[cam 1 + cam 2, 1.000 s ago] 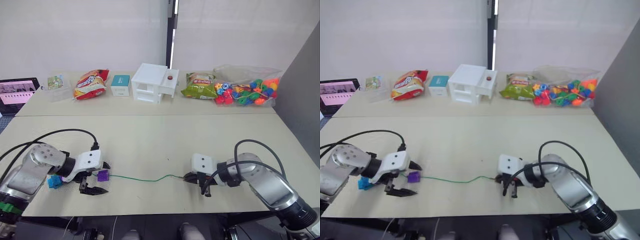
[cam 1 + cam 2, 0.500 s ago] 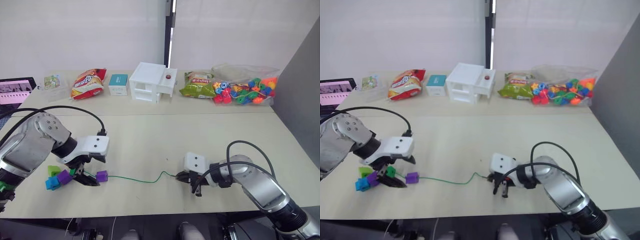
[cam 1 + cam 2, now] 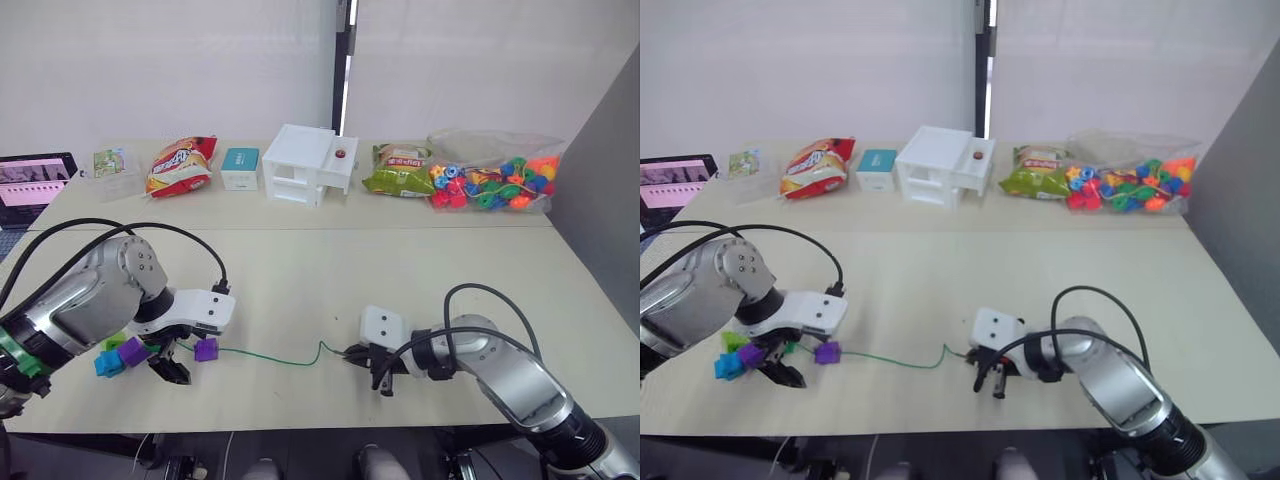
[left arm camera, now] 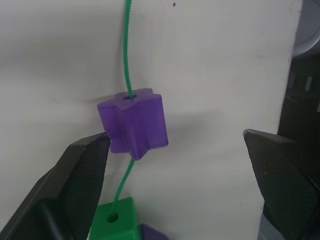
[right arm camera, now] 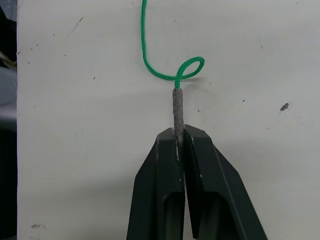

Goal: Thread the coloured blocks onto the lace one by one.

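Head views: left gripper (image 3: 172,362) low over the near table (image 3: 300,270), fingers spread, nothing held. Purple block (image 3: 206,349) threaded on the lace (image 3: 270,355), lying just at 3 o'clock of that gripper. Cluster at 9 o'clock of it: second purple block (image 3: 131,351), blue block (image 3: 107,364), lime green block (image 3: 113,342), all touching or nearly so. Lace runs from the threaded block toward 3 o'clock, ending at the right gripper (image 3: 352,355), clenched on the stiff tip. Along the far table at 12 o'clock: white box (image 3: 306,165), two snack bags (image 3: 180,167), small teal carton (image 3: 240,169), clear bag of beads (image 3: 492,180); screen (image 3: 34,179) at far 10 o'clock. Left wrist view: fingers (image 4: 80,175) wide apart, one grazing the side of the purple block, other well clear; lace entering the block's hole and leaving toward a dark green block (image 4: 116,225) just beside it. Right wrist view: fingers (image 5: 165,165) pressed together around the grey tip (image 5: 178,107), cord making a small loop just past the tip's end, raised off the table.
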Controlling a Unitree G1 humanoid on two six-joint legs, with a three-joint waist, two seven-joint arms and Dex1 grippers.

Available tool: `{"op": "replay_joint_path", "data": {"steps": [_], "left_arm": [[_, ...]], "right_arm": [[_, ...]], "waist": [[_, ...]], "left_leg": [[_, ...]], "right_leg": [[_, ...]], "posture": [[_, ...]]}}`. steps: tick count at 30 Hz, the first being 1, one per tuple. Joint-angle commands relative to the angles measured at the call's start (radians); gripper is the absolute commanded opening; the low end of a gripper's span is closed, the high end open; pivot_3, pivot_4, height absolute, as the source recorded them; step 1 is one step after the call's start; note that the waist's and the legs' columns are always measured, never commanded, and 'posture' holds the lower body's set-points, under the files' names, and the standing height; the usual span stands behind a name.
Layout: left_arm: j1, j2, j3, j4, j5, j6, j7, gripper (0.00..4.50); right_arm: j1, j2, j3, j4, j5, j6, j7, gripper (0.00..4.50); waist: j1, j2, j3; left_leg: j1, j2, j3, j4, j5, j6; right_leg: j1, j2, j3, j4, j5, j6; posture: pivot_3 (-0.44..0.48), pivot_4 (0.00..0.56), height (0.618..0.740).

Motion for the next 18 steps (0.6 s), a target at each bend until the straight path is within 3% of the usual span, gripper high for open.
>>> {"op": "replay_joint_path", "data": {"steps": [1,12,15,18], "left_arm": [[0.000,-0.006,-0.008,-0.001,0.034,-0.011,-0.008,4.47],[0.040,-0.098,-0.007,0.060,0.126,-0.028,-0.008,4.47],[0.056,-0.110,0.002,0.066,0.136,-0.032,-0.008,3.72],[0.066,-0.121,0.015,0.073,0.146,-0.038,-0.008,2.66]], "right_arm": [[0.003,0.003,-0.013,-0.048,0.027,0.020,-0.012,0.00],[0.014,-0.019,-0.019,-0.068,0.052,0.038,-0.038,0.00],[0.019,-0.021,-0.022,-0.074,0.055,0.044,-0.046,0.00],[0.024,-0.024,-0.020,-0.077,0.057,0.044,-0.052,0.00]], "waist": [[-0.001,0.000,0.000],[0.000,0.000,0.000],[0.000,0.000,0.000],[-0.002,0.000,0.000]], "left_leg": [[0.000,0.000,0.000,0.000,0.000,0.000],[0.001,0.000,0.000,0.000,0.000,0.000],[0.002,0.000,0.000,0.001,0.000,0.000],[0.002,0.000,0.000,0.001,0.000,0.000]], "right_leg": [[0.000,0.000,0.000,0.000,0.000,0.000],[0.000,0.000,0.000,0.001,0.000,0.000],[0.001,0.000,0.000,0.002,0.000,0.000],[0.001,0.000,0.000,0.002,0.000,0.000]], "posture": [[0.000,0.150,0.740],[0.000,0.150,0.740],[0.000,0.150,0.740],[0.000,0.150,0.740]]}}
